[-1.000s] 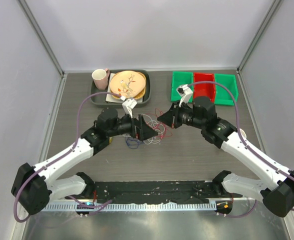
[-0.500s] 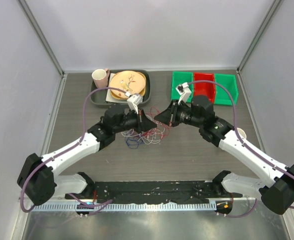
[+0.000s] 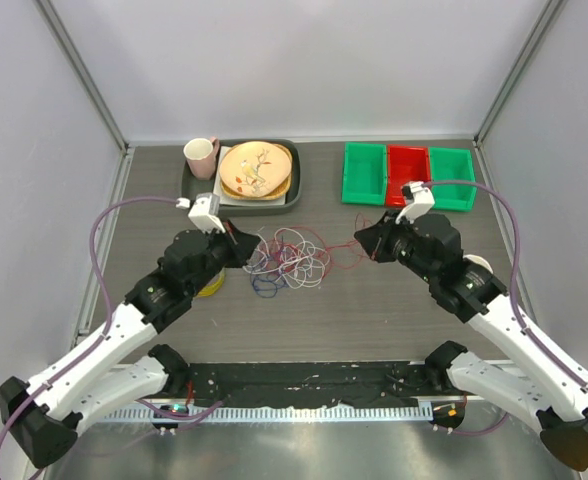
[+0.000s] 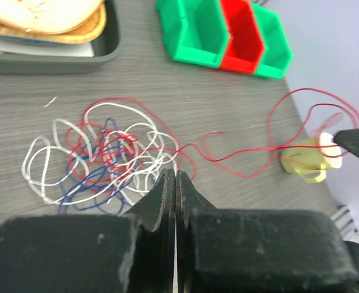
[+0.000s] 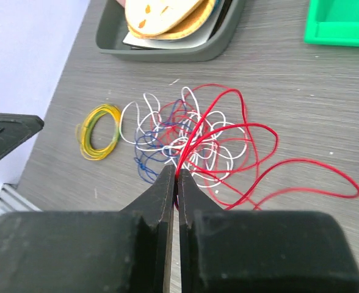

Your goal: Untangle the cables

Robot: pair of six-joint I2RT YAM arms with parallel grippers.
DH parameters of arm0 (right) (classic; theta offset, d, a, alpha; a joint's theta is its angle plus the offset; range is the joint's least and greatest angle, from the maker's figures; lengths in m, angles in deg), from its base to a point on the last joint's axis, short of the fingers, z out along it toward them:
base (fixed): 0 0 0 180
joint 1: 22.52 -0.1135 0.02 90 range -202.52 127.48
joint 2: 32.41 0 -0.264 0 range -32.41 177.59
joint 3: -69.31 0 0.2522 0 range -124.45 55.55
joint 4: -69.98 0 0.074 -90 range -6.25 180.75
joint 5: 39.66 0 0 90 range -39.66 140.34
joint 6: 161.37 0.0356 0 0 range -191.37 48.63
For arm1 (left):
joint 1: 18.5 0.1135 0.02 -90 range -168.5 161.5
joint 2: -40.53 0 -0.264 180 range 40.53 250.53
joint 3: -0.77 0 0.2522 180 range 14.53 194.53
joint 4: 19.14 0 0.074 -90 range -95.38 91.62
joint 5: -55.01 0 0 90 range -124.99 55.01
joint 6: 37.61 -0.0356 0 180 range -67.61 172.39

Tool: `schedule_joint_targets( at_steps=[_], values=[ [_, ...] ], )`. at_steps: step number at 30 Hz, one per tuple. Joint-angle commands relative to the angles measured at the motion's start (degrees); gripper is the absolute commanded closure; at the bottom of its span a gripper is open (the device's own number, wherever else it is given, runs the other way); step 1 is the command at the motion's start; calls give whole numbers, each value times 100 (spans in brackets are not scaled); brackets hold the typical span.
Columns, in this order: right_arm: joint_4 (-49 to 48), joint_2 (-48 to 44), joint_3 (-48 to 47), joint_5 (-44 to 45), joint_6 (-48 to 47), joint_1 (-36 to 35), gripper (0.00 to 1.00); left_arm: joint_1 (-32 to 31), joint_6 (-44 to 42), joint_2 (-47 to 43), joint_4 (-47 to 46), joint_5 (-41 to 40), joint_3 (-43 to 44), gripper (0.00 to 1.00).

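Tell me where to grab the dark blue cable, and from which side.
Pinch the dark blue cable at the loop poking out of the tangle's near-left edge, probably from above on the near side: there it lies flat, clear of the other cables.

A tangle of thin red, white and dark blue cables fills mid-table, hemmed by the black left gripper and black right gripper. Behind, a gap separates the dark grey tray from the green and red plastic bins. Bare wood-grain tabletop lies nearer.

place: robot lab | evidence: white enclosure walls | left arm, right arm on table
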Motion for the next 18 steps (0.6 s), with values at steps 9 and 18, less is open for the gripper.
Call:
schedule_joint_targets(
  at_steps=[9,18],
  values=[
    [-56,244,125,-321,-343,13,92,10,-552,524,-651,2071,-108,76],
    [-943,402,63,-1781,412,13,93,-16,-552,1437,-1794,3302,5,31]
  ],
)
